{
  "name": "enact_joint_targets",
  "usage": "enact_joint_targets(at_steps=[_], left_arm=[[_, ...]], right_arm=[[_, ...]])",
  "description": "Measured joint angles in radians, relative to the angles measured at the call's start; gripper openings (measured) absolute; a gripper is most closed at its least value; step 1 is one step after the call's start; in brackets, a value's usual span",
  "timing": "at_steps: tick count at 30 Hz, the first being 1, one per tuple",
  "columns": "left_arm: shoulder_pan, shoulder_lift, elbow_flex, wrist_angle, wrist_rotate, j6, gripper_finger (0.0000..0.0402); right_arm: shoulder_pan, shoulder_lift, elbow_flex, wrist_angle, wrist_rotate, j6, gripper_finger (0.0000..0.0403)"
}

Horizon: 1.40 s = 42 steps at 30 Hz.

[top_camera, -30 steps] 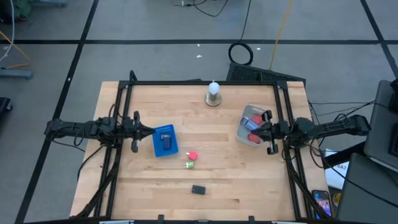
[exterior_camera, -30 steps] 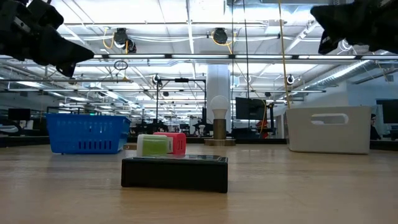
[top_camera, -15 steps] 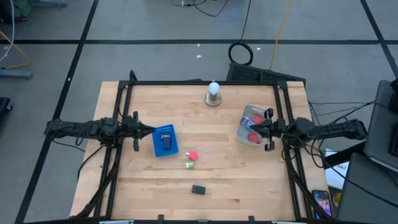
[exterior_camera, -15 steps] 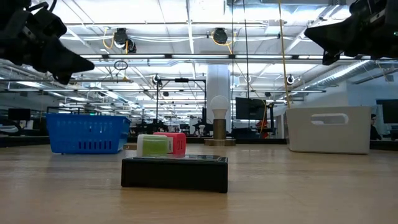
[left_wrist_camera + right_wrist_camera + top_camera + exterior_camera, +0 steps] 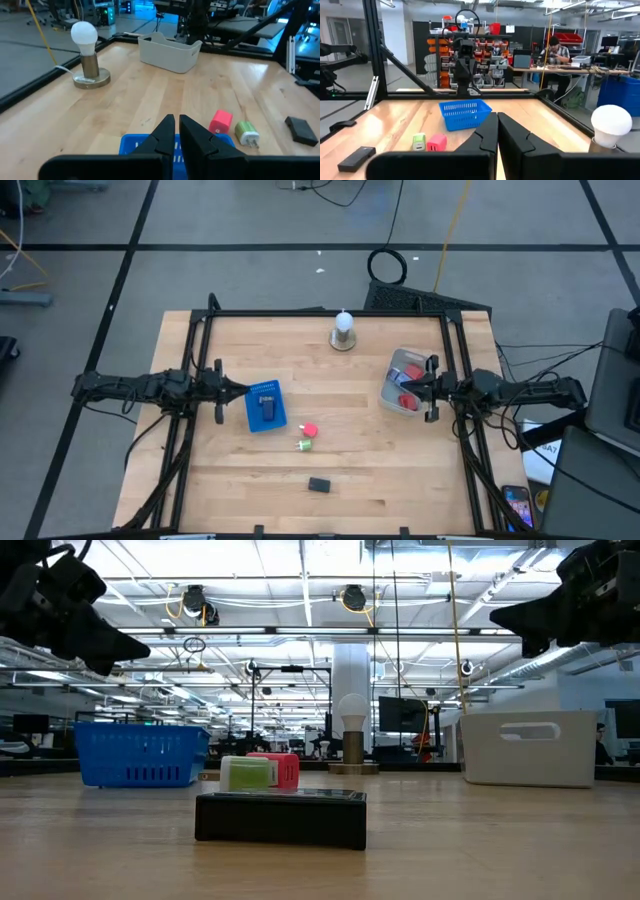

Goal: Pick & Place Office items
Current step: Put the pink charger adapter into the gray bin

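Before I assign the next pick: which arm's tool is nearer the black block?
Left. The left tool sits up-left of the black block, by the blue basket; the right tool hangs farther, over the white bin.

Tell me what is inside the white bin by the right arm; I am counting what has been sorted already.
In the high view the white bin holds red pieces. The right gripper hangs over its edge and hides part of the inside, so a full count is not possible.

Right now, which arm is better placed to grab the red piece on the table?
Probably the left. Its gripper hovers by the blue basket, nearer the red piece; the right gripper hangs over the white bin, farther away.
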Motion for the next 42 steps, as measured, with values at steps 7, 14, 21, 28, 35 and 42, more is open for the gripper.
enact_joint_targets(at_steps=[7, 14, 21, 28, 35, 42], left_arm=[[0.0, 0.0, 0.0, 0.024, -0.063, -0.006, 0.0026], [0.0, 0.031, 0.0, 0.058, -0.061, -0.065, 0.0024], [0.0, 0.308, 0.08, 0.236, 0.001, -0.121, 0.0004], [-0.001, 0.834, 0.419, 0.042, 0.094, -0.136, 0.0002], [-0.023, 1.259, 0.719, -0.091, 0.236, -0.006, 0.0021], [-0.037, 1.505, 0.927, -0.098, 0.322, 0.184, 0.009]], right_arm=[[0.0, 0.0, 0.0, 0.003, 0.023, 0.001, 0.0], [0.0, 0.0, 0.0, 0.004, 0.023, 0.001, 0.0], [0.0, 0.0, 0.0, 0.005, 0.03, 0.018, 0.0], [0.0, 0.0, 0.0, 0.004, 0.052, 0.031, 0.0], [0.0, 0.0, 0.0, -0.006, 0.049, 0.055, 0.0], [0.0, 0.014, 0.0, -0.022, 0.049, 0.055, 0.0]])
